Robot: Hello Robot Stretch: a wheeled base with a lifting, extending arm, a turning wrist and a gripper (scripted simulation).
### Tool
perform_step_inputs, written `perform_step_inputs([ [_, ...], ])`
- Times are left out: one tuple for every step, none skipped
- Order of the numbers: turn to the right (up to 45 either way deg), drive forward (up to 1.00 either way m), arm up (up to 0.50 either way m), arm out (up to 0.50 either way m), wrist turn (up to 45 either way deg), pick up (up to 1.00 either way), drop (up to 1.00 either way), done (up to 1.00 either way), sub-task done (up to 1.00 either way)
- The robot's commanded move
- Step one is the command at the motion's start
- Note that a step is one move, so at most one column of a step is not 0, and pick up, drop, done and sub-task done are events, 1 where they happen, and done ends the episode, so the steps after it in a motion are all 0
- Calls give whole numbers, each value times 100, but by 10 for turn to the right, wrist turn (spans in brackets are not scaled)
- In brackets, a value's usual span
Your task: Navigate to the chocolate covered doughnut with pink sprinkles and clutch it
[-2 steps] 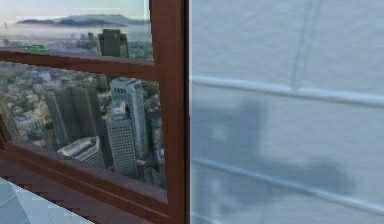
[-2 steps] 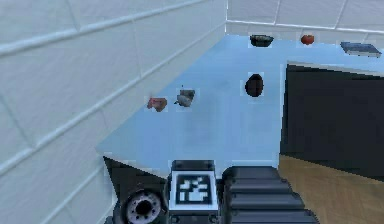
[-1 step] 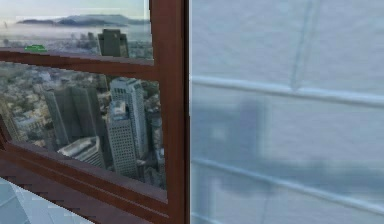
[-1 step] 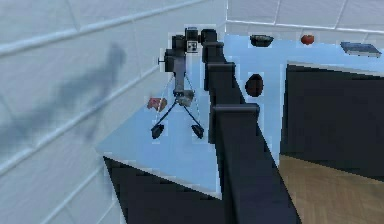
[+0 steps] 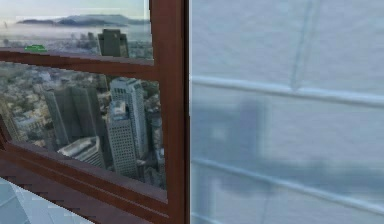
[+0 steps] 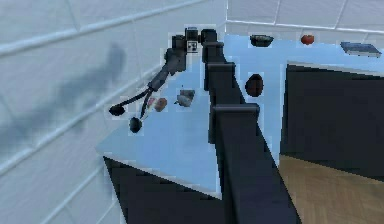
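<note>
A dark brown round thing (image 6: 253, 85) lies on the pale blue countertop (image 6: 165, 150), just right of the arm (image 6: 235, 130); its shape and colour fit a chocolate doughnut, but no sprinkles can be made out. The arm rises over the counter toward the tiled wall. My gripper (image 6: 126, 116) reaches left and down from the small white square, its thin fingers (image 6: 135, 124) ending near the counter's far left corner. A small reddish-brown blob (image 6: 158, 103) and a small grey thing (image 6: 185, 97) lie on the counter close to the fingers. I cannot tell whether the gripper holds anything.
A dark bowl (image 6: 262, 40), a red thing (image 6: 308, 40) and a flat dark thing (image 6: 358, 47) sit along the counter's back. Dark cabinet fronts (image 6: 330, 110) stand over wood floor (image 6: 330, 195). Ahead are a brown-framed window (image 5: 90, 110) with a city view and a white tiled wall (image 5: 290, 110).
</note>
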Motion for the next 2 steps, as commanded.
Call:
perform_step_inputs([
  [0,0,0,0,450,0,0,0,0],
  [0,0,0,0,450,0,0,0,0],
])
